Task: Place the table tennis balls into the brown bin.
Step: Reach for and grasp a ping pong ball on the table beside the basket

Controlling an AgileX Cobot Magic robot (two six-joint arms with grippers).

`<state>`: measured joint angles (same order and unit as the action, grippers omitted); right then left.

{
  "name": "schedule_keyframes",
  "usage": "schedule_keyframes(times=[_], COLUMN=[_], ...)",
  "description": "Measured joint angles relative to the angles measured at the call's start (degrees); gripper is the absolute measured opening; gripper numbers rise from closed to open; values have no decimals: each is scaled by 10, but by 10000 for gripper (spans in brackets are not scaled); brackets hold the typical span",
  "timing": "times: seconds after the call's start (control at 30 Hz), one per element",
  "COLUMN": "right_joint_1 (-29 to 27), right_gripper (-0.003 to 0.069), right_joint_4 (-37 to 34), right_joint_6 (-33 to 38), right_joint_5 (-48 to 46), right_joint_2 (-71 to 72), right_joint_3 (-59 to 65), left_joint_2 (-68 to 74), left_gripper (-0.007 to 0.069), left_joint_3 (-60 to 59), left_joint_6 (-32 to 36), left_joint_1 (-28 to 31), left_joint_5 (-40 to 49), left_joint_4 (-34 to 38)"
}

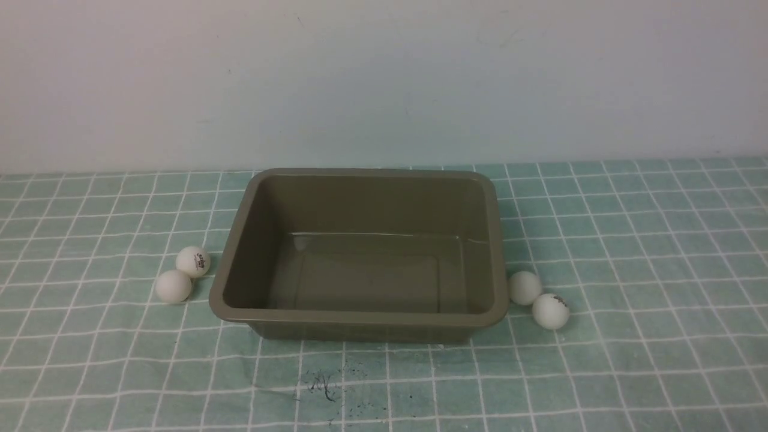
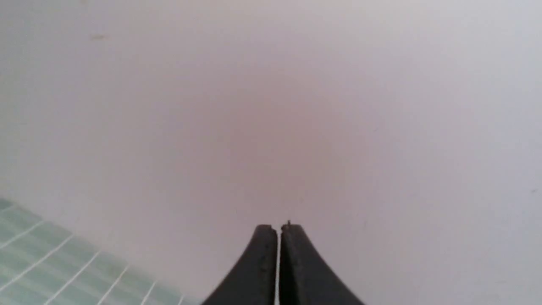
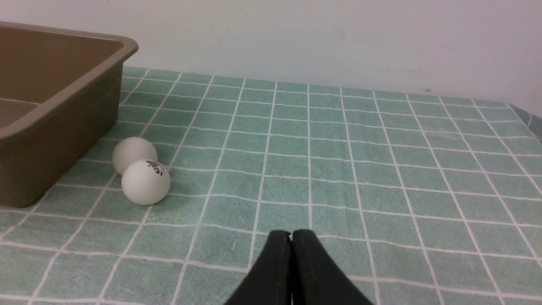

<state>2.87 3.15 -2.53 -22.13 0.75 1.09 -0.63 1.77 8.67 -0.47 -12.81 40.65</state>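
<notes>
a plain, pale grey-white wall (image 1: 384,78) fills the background behind the large rectangular olive-brown plastic bin (image 1: 359,317). a mint-green terry cloth with a white grid (image 1: 630,240) covers the table under and all round the bin. the bin stands upright in the middle of the cloth, with rounded corners, a rolled rim and glossy sloping walls, and there are no balls inside it. one of its corners (image 3: 55,140) shows in the right wrist view.

the left gripper (image 2: 278,228), two black tapered fingers, is seen against the wall. its fingers are pressed together with only a hairline slit between them, and they grip nothing. the right gripper (image 3: 291,234), also black, hangs over bare cloth on the bin's right side, well apart from the bin. its tips meet and hold nothing.

four small matte white plastic table tennis balls lie on the cloth outside the bin. near the bin's front left corner, the left logo ball (image 1: 192,261), marked with dark print, touches the left plain ball (image 1: 173,286), which lies farther from the bin. just beside the bin's front right corner sits the right plain ball (image 1: 525,288) (image 3: 134,154). the right logo ball (image 1: 550,311) (image 3: 145,181) touches it on the side away from the bin.

faint dark scribble marks (image 1: 321,384) stain the cloth just in front of the bin.
</notes>
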Motion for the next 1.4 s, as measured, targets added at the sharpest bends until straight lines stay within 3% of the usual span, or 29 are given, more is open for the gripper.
schedule_keyframes(times=[0.07,0.13,0.27,0.3,0.33,0.4,0.57,0.67,0.87,0.97,1.1,1.23,1.4], right_joint_1=[0,0,4,5,5,5,5,5,5,5,5,5,5], right_gripper=[-15,-15,-15,-15,-15,-15,-15,-15,-15,-15,-15,-15,-15], right_joint_4=[0,-20,-119,-202,-210,-297,-336,-338,-304,-288,-286,-292,-306], right_joint_6=[0,-12,-65,-109,-113,-146,-142,-138,-96,-36,41,96,118], right_joint_5=[0,17,92,142,147,184,230,237,-19,-169,-297,-376,-392], right_joint_2=[0,0,0,0,0,0,0,0,-63,-182,-305,-397,-429], right_joint_3=[0,2,5,5,5,5,5,4,-119,-231,-342,-412,-432], left_joint_2=[1,32,151,233,233,342,539,597,721,775,818,875,974], left_gripper=[-5,-5,-5,-5,-5,-5,-5,-5,-5,-5,7,104,328], left_joint_3=[31,116,245,320,320,417,522,527,527,527,529,552,615], left_joint_6=[3,13,20,27,27,42,53,45,-8,-8,-7,-12,-28], left_joint_1=[0,0,0,0,0,0,0,0,12,12,12,12,12], left_joint_5=[16,94,261,358,358,479,616,620,615,586,528,501,499], left_joint_4=[-1,-10,-19,-23,-23,-38,-130,-167,-193,-211,-244,-277,-289])
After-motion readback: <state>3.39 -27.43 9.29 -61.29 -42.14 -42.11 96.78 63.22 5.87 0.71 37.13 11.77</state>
